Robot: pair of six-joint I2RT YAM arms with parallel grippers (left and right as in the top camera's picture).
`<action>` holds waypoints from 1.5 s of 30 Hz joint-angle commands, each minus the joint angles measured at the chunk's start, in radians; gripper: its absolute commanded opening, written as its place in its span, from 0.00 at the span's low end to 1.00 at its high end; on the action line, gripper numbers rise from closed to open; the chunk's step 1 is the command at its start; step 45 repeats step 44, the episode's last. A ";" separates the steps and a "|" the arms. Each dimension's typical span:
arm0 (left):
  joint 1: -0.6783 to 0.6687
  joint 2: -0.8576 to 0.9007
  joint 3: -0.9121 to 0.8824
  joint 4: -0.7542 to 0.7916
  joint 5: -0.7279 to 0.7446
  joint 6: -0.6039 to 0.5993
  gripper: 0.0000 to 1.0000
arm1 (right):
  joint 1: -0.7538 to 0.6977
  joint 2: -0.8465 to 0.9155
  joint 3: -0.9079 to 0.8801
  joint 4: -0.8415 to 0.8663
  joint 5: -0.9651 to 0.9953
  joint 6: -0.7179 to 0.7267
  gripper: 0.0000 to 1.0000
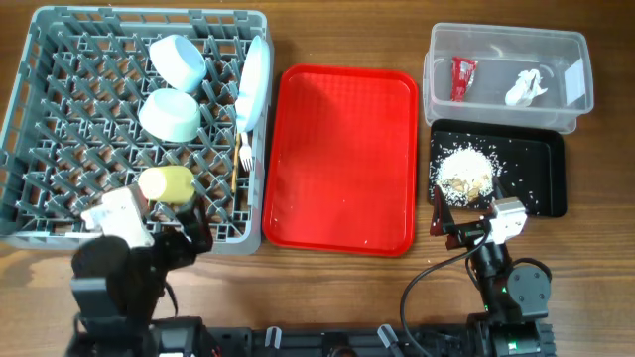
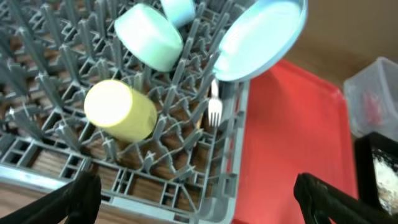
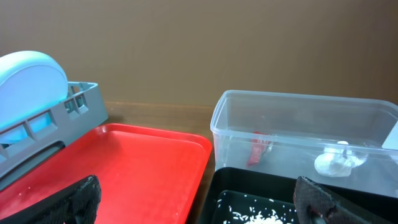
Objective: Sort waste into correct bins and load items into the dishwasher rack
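Left pincer (image 2: 198, 183) and right pincer (image 3: 198, 186) gape wide, empty. Ahead of the left, rack (image 2: 165, 193) pegs prop cup (image 2: 121, 111), plate (image 2: 261, 40) and fork (image 2: 214, 111); ahead of the right, wrapper (image 3: 258, 149) and tissue (image 3: 336, 162) lie in the tub (image 3: 298, 102).

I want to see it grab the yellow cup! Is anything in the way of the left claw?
No dish does. Only the rack's near wall and a few upright pegs lie between the open left claw and the yellow-green cup, which lies on its side.
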 commanded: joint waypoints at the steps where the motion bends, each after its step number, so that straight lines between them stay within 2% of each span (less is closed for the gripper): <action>1: 0.042 -0.192 -0.285 0.238 0.014 0.019 1.00 | 0.002 -0.005 -0.001 0.003 -0.016 -0.013 1.00; 2: 0.042 -0.233 -0.346 0.318 0.018 0.019 1.00 | 0.002 -0.005 -0.001 0.002 -0.016 -0.013 1.00; 3: 0.042 -0.297 -0.465 0.486 0.030 0.019 1.00 | 0.002 -0.005 -0.001 0.003 -0.016 -0.013 1.00; 5: 0.042 -0.333 -0.549 0.625 0.042 0.019 1.00 | 0.002 -0.005 -0.001 0.003 -0.016 -0.013 1.00; 6: 0.042 -0.371 -0.625 0.768 0.043 0.020 1.00 | 0.002 -0.005 -0.001 0.003 -0.016 -0.014 1.00; 8: 0.042 -0.409 -0.691 0.916 0.042 0.024 1.00 | 0.002 -0.005 -0.001 0.003 -0.016 -0.013 1.00; 10: 0.042 -0.437 -0.730 0.988 0.047 0.068 1.00 | 0.002 -0.005 -0.001 0.003 -0.016 -0.013 1.00; 12: 0.041 -0.444 -0.771 0.994 0.051 0.096 1.00 | 0.002 -0.005 -0.001 0.002 -0.016 -0.013 1.00; 16: 0.029 -0.444 -0.779 0.836 0.066 0.106 1.00 | 0.002 -0.005 -0.001 0.003 -0.016 -0.014 1.00; 45: 0.006 -0.441 -0.779 0.835 0.065 0.121 1.00 | 0.002 -0.005 -0.001 0.003 -0.016 -0.013 1.00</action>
